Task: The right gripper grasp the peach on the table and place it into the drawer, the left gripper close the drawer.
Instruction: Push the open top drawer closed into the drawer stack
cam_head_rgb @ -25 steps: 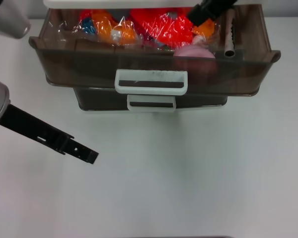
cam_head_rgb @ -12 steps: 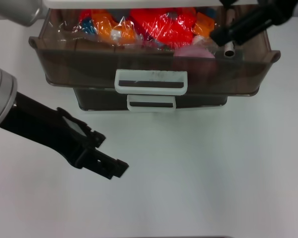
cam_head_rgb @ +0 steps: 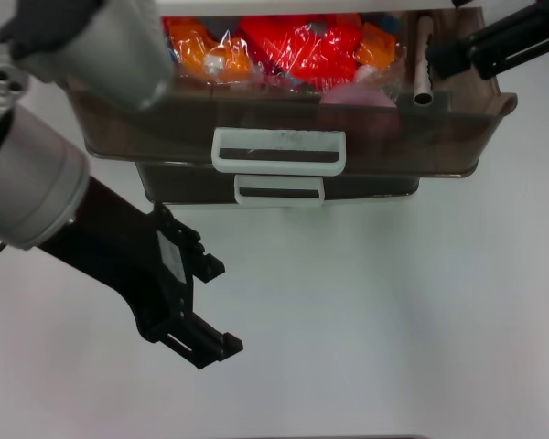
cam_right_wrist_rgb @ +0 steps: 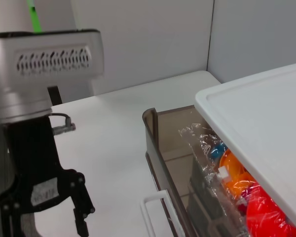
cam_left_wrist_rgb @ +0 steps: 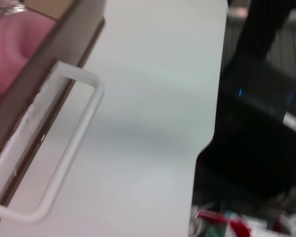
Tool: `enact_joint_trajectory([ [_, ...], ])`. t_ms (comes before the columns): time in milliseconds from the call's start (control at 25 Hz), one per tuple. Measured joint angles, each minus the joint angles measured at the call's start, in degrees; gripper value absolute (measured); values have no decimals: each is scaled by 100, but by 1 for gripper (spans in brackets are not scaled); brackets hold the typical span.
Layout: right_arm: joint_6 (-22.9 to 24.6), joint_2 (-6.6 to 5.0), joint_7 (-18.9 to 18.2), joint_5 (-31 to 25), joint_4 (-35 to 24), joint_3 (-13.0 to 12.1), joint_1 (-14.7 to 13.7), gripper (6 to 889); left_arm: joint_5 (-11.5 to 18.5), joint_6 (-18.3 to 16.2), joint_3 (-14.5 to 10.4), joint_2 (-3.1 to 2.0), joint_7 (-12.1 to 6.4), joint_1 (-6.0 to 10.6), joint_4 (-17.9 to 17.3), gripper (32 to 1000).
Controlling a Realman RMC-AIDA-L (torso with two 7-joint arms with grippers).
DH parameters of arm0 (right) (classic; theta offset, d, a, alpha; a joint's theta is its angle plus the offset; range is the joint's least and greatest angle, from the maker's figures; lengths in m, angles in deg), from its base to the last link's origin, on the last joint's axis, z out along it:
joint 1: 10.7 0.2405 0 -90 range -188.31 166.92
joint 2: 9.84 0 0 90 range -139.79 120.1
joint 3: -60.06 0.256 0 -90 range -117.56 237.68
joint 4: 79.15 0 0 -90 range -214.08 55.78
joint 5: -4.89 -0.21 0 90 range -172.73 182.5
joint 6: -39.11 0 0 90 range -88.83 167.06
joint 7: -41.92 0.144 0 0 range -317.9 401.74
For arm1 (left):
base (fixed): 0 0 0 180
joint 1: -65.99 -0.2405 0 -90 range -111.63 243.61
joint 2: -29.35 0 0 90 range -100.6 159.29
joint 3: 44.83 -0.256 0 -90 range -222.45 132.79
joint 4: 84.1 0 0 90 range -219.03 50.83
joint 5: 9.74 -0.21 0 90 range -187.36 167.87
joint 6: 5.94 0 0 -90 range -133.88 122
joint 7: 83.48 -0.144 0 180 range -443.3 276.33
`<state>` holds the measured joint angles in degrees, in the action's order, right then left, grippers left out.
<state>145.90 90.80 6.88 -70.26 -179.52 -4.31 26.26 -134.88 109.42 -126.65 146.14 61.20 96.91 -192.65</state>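
While the peach (cam_head_rgb: 359, 96) lies inside the open drawer (cam_head_rgb: 284, 137) beside wrapped red and orange items (cam_head_rgb: 293, 41), the left gripper (cam_head_rgb: 206, 343) hovers over the table (cam_head_rgb: 393, 302) in front of the handle (cam_head_rgb: 279, 151) — fingers wide apart. The right gripper (cam_head_rgb: 444, 55) sits at the drawer's right edge — whether it is spread or pressed together cannot be told.

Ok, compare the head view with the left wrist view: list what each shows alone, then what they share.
Only the head view shows the left gripper low over the table in front of the cabinet, the right gripper at the open drawer's right rim, the red and orange wrapped items and the lower drawer's handle. Only the left wrist view shows the table's edge and dark clutter beyond it. Both show the peach inside the drawer, its brown front and white loop handle.
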Motion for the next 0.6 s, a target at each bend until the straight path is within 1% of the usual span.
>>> enact_joint_trajectory([
  [120,-1,0,-1,6,1,1,-46,793,-288,17,-319,2,-252,254,105,846],
  [160,-1,-4,-2,9,1,2,-55,793,-465,21,-495,11,-357,356,147,846],
  [200,-1,-9,-2,15,4,2,-60,793,-563,23,-576,16,-405,402,165,846],
  [280,-1,-23,10,32,23,4,-59,792,-876,9,-783,37,-497,587,206,846],
  [320,-1,-32,20,42,36,4,-55,792,-944,3,-837,42,-520,661,228,846],
  [440,-1,-87,64,55,122,4,-52,792,-980,-15,-903,53,-582,935,397,847],
  [520,-1,-137,103,58,215,4,-37,792,-1009,-25,-919,53,-636,1126,561,847],
  [560,-1,-158,115,57,258,4,-22,792,-1025,-32,-924,54,-673,1258,679,847],
  [600,0,-170,122,57,284,4,-13,792,-1032,-36,-924,54,-693,1311,744,847],
])
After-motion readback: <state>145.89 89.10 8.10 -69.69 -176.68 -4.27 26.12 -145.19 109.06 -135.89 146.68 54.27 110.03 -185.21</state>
